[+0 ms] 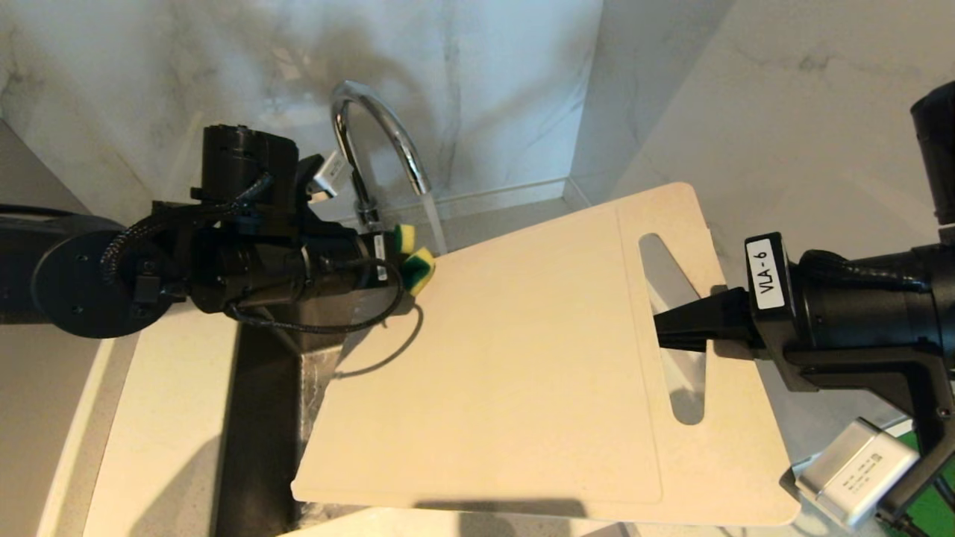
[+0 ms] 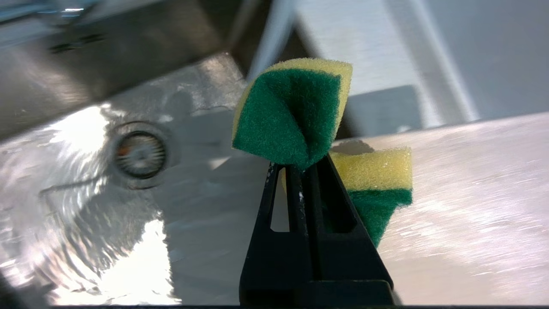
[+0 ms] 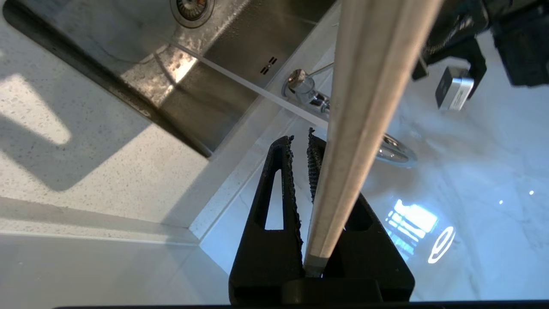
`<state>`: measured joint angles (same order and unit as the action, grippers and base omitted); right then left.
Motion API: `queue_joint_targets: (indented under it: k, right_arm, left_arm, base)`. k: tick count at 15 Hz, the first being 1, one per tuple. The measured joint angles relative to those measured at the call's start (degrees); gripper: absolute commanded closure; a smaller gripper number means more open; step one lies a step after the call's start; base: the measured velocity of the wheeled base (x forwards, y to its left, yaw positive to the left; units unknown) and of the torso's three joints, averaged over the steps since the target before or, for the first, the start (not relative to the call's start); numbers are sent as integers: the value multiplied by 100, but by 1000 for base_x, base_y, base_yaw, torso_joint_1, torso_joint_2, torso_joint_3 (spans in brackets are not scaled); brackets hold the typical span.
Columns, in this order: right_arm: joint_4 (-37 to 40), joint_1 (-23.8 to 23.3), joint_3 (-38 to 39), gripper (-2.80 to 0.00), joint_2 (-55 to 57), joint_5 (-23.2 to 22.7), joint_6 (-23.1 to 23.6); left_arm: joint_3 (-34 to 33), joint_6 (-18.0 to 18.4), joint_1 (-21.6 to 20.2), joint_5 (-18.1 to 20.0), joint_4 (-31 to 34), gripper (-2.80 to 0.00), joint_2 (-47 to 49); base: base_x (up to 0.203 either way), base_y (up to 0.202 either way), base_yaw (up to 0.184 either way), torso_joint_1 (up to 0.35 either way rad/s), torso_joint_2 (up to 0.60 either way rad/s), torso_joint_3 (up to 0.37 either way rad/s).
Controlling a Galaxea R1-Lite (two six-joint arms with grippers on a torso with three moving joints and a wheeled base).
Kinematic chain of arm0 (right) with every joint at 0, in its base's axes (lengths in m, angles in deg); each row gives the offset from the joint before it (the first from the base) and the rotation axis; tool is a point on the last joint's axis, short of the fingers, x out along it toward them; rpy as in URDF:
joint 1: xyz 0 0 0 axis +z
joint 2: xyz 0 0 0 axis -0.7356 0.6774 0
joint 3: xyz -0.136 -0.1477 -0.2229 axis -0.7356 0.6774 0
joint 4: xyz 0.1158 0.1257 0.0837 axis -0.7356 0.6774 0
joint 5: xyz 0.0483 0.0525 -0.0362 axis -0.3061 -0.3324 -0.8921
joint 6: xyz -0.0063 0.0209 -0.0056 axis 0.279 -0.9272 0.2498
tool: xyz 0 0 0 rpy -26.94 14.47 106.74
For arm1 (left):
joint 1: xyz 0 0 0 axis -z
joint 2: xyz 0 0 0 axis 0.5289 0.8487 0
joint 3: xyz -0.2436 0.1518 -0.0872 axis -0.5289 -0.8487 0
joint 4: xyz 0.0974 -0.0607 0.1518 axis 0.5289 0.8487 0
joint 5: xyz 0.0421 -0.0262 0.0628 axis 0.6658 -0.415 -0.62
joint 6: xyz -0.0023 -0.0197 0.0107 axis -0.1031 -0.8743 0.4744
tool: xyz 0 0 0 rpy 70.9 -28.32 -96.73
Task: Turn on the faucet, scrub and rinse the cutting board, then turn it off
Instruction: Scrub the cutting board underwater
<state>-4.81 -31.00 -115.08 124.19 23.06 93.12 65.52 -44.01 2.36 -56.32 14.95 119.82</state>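
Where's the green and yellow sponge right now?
The green-and-yellow foam sponge is pinched in the left tool, at the cream plastic cutting board's far left corner, beside the chrome faucet's running stream.

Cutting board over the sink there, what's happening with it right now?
The robot is washing it. The right tool grips the cutting board through its handle slot and holds it tilted over the sink. The left tool is shut on a folded green-and-yellow sponge, pressed against the board's far corner beside the faucet. Water is running from the spout next to that corner.
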Motion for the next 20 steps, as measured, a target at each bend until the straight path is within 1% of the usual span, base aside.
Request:
queue_joint_targets:
  k: [2, 6, 8, 11, 13, 15, 17, 18, 19, 20]
  right_arm:
    - [-7, 0, -2, 0, -13, -2, 2]
    - [-97, 0, -11, 0, -22, -2, -63]
    - [-137, 0, 2, 0, -35, -2, -117]
    - [-153, 0, 52, 0, -90, -8, -120]
    - [-156, -2, 79, 0, -112, -13, -120]
    - [-150, -5, 89, 0, -129, -8, -120]
    - [-150, -2, 96, 0, -147, -13, -121]
    - [-150, -2, 107, 0, -156, -2, -120]
    - [-144, -2, 118, 0, -158, 1, -120]
    - [-153, -2, 150, 0, -154, -2, -129]
  left_arm:
    - [-281, 131, -238, 39, -18, 0, -153]
    - [-1103, 262, -781, 520, -69, 0, -524]
    - [-1578, 320, -975, 640, -311, 0, -700]
    - [-2248, 563, -1366, 781, -961, 0, -875]
    - [-2348, 592, -1617, 1106, -1074, 0, -1075]
    - [-2074, 591, -1777, 1297, -920, 0, -1312]
    - [-1449, 552, -1815, 1366, -446, 0, -1534]
    - [-1020, 514, -1773, 1391, -137, 0, -1635]
    - [-563, 444, -1637, 1412, 241, 0, -1731]
    - [-185, 381, -1363, 1401, 616, 0, -1815]
  base:
    - [0, 0, 0, 0, 0, 0]
    - [0, 0, 0, 0, 0, 0]
    - [0, 0, 0, 0, 0, 0]
    - [0, 0, 0, 0, 0, 0]
    - [0, 0, 0, 0, 0, 0]
    - [0, 0, 0, 0, 0, 0]
    - [0, 0, 0, 0, 0, 0]
    - [0, 0, 0, 0, 0, 0]
    - [0, 0, 0, 0, 0, 0]
    - [0, 0, 0, 0, 0, 0]
